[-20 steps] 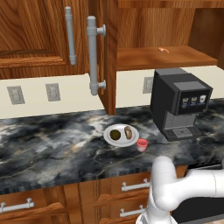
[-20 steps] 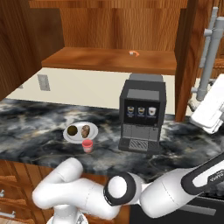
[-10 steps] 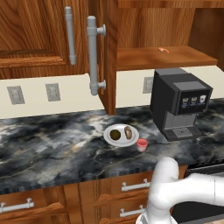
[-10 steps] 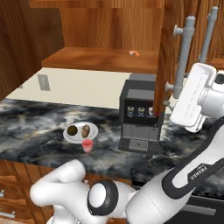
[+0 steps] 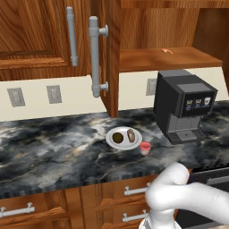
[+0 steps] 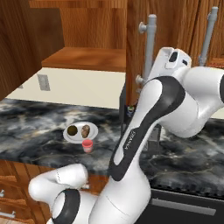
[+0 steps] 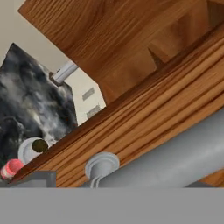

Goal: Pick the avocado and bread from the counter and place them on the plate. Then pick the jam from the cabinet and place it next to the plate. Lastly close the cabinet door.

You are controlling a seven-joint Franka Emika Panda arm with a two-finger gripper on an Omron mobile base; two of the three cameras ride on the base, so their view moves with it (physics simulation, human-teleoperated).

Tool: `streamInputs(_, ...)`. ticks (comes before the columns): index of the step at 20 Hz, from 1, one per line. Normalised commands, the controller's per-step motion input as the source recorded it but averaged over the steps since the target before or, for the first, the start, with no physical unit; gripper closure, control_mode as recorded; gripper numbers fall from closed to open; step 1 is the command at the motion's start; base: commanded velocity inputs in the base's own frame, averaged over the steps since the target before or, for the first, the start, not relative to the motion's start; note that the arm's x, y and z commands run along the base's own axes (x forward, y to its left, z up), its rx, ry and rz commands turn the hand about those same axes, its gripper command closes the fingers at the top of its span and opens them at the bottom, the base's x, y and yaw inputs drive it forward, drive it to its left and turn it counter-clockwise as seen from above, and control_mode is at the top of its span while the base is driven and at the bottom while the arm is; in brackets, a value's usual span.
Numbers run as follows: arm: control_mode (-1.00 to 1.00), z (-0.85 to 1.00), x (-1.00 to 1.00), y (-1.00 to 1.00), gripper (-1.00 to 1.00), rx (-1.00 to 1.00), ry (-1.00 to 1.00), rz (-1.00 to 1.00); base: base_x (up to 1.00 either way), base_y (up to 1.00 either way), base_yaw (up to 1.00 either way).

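Up against the reddish-brown wooden cabinet door (image 6: 136,48), by its grey bar handle (image 6: 149,48) — gripper jaws hidden, spread unreadable. Round white plate (image 5: 111,142) holds dark avocado (image 5: 117,137) and bread (image 5: 131,135) on black marble counter (image 5: 53,147); red-lidded jam jar (image 5: 145,148) just beside — door ajar.

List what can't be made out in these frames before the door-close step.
- Tool: its finger tips fall below the hand view's bottom edge; open or shut unreadable.
- Contact with the cabinet door handle: cut off by the same edge.
- Coffee machine: right base view, hidden behind the arm and door.
- Orange scrap on the shelf: left base view, too small to identify.
- Jam label: too small.
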Motion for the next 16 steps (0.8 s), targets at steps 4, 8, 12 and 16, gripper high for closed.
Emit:
streamInputs(4,-1.00,0.00,0.73,1.00,-1.00,-0.13,-0.01,-0.34,0.00,0.00,0.00)
streamInputs(8,-1.00,0.00,0.98,0.96,-1.00,-0.08,-0.04,-0.24,0.00,0.00,0.00)
streamInputs(12,-1.00,-0.03,0.99,0.26,-1.00,0.00,0.05,-0.07,0.00,0.00,0.00)
streamInputs(16,-1.00,-0.04,0.84,-0.42,-1.00,0.02,0.14,-0.04,0.00,0.00,0.00)
